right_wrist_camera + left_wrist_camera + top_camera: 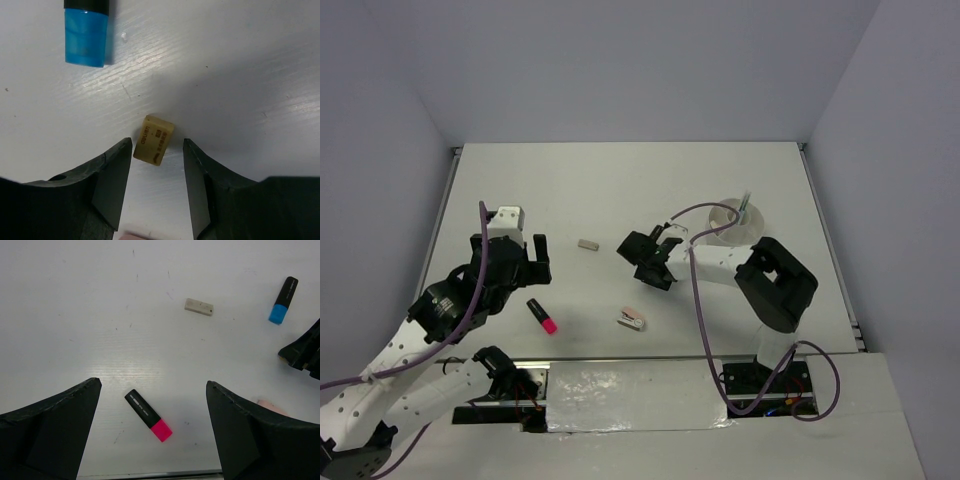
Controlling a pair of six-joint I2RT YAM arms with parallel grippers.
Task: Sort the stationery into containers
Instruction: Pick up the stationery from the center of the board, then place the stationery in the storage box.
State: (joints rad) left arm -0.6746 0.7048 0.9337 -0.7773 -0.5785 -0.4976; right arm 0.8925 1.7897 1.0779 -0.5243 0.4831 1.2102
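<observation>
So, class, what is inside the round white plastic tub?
A thin greenish pen pokes up out of the round white plastic tub. Its near side is covered by the right arm and purple cable, so any other contents cannot be seen.

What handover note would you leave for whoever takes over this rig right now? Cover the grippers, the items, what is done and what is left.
Left gripper: open, above the pink-ended highlighter.
Right gripper: open, jaws on either side of the yellowish eraser, not clamped.
Loose on the table: blue-ended marker, whitish eraser, pinkish item.
Done: a greenish pen stands in the white tub.
Left: everything else on the table.
</observation>
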